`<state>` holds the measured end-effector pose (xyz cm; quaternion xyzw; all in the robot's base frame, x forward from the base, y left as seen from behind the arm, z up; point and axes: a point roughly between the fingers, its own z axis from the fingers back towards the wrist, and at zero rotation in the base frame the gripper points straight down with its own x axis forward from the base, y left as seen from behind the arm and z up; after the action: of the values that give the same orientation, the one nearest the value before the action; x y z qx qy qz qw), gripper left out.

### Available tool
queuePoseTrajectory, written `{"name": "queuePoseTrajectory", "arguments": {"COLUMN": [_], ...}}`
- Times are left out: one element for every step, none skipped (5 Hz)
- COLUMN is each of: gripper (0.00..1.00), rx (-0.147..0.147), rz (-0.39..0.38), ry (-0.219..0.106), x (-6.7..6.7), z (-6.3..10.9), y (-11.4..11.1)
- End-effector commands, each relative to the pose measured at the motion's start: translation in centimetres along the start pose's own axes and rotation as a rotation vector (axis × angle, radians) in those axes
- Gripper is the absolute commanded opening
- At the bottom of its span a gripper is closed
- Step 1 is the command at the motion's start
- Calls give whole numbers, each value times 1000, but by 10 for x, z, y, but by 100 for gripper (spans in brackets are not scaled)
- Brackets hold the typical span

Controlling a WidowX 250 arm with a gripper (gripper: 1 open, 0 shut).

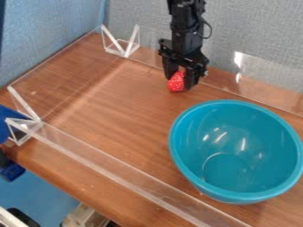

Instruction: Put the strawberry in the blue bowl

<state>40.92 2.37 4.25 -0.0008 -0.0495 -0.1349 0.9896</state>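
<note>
One black robot gripper point(180, 78) is doing all the work here, hanging straight down from a black arm point(182, 27) at the far side of the table, and its jaws are squeezed tight on the small bright red toy strawberry point(176, 82). You can see the berry poking out red between the dark fingers, sitting right down at the wooden surface, though I honestly can't tell if it's touching the wood or held just off it. So the strawberry is not in the bowl; it's in the gripper's grasp, up near the back edge. That big round teal-blue plastic bowl point(190, 160) sits well apart from it, down in the near right corner of the view, glossy inside with a couple of light reflections and nothing in it. Everything rests on a reddish-brown wooden tabletop point(106, 97) fenced in by a low clear acrylic wall point(83, 155) that runs along the near edge and up the left side, propped by little clear triangular brackets, one point(21, 124) at the left corner and another point(119, 40) at the back. Behind the arm is a grey-blue backdrop panel point(254, 27).
</note>
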Motion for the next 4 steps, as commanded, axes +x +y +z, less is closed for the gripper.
{"name": "queuePoseTrajectory", "arguments": {"gripper": [0, 0, 0, 0], "rx": [48, 68, 81, 78], "rz": [-9, -26, -46, -78], "ry": [-127, -184, -252, -304], "x": [5, -3, -16, -35], "z": [59, 93, 134, 152], "y": [3, -7, -22, -42]}}
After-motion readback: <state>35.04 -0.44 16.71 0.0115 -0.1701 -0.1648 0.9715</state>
